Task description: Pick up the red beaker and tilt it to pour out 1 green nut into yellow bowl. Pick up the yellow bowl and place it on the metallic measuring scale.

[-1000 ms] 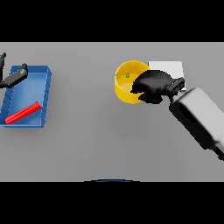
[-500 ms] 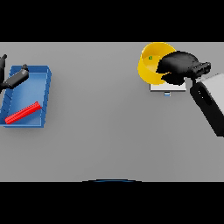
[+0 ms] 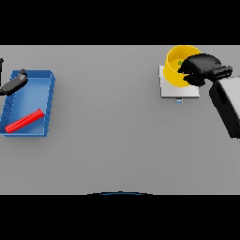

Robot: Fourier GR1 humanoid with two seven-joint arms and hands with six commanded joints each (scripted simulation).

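Two hands: you have one at each side of the grey table [image 3: 117, 140].
Right hand [image 3: 202, 68]: near the table's far right corner, fingers curled over the near right rim of the yellow bowl, gripping it.
Yellow bowl [image 3: 174, 70]: roughly upright, overlapping the far edge of the metallic measuring scale; you cannot tell from this view whether it rests on the plate or hangs just above it.
Green nut [image 3: 180, 63]: a small green speck inside the bowl, beside the fingers.
Metallic measuring scale [image 3: 173, 89]: pale square plate near the far right corner, with a small blue-grey tab at its near edge.
Blue tray [image 3: 49, 101]: at the table's left edge, toward the far side.
Red beaker [image 3: 24, 121]: lying on its side in the tray's near half, slanted.
Left hand [image 3: 13, 84]: over the tray's far left corner, fingers straight and loose, holding nothing.
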